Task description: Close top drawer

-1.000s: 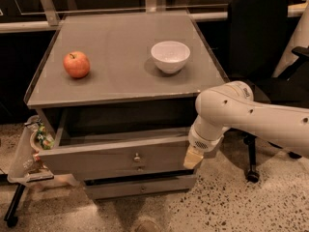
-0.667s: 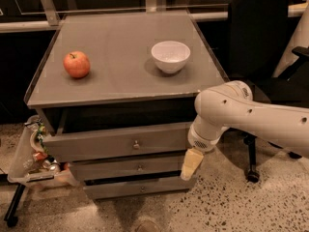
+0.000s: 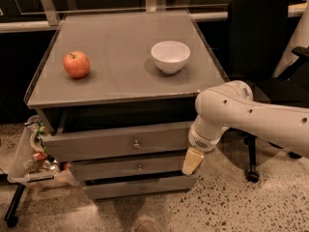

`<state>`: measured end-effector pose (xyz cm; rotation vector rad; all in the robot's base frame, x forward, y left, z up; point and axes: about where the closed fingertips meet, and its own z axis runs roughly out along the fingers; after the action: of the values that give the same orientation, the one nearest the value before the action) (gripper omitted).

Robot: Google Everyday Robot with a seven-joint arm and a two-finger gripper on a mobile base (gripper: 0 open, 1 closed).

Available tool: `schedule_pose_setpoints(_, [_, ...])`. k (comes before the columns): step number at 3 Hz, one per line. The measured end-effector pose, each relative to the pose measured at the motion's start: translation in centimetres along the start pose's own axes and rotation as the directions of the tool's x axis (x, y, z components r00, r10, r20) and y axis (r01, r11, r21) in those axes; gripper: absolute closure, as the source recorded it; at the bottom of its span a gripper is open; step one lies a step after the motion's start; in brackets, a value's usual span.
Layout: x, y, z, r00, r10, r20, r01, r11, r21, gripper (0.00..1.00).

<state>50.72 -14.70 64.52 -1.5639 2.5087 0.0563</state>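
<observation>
The top drawer [image 3: 116, 141] is the tall grey front with a small round knob [image 3: 136, 143] under the cabinet top [image 3: 120, 81]. It sits partly open, with a dark gap above its front and a short strip of its left side still showing. My gripper [image 3: 192, 161] hangs from the white arm [image 3: 241, 112] at the drawers' right end. It is just below the top drawer's right corner, level with the middle drawer [image 3: 130, 168]. It holds nothing that I can see.
A red apple [image 3: 77, 64] and a white bowl [image 3: 170, 56] stand on the cabinet top. A bottom drawer [image 3: 140, 187] lies below. A bin of trash [image 3: 36, 153] sits at the cabinet's left. A black office chair [image 3: 260, 47] stands at the right behind the arm.
The top drawer has slid in from well pulled out to partly open. My gripper stayed in place, against the drawer front's right end before and just below it now.
</observation>
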Motion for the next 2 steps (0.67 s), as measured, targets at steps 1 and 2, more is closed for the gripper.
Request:
schedule_pose_setpoints(1, [0.00, 0.00, 0.00, 1.000, 0.000, 0.000, 0.000, 1.0000, 0.000, 0.42])
schedule_pose_setpoints(2, [0.00, 0.00, 0.00, 1.000, 0.000, 0.000, 0.000, 1.0000, 0.000, 0.65])
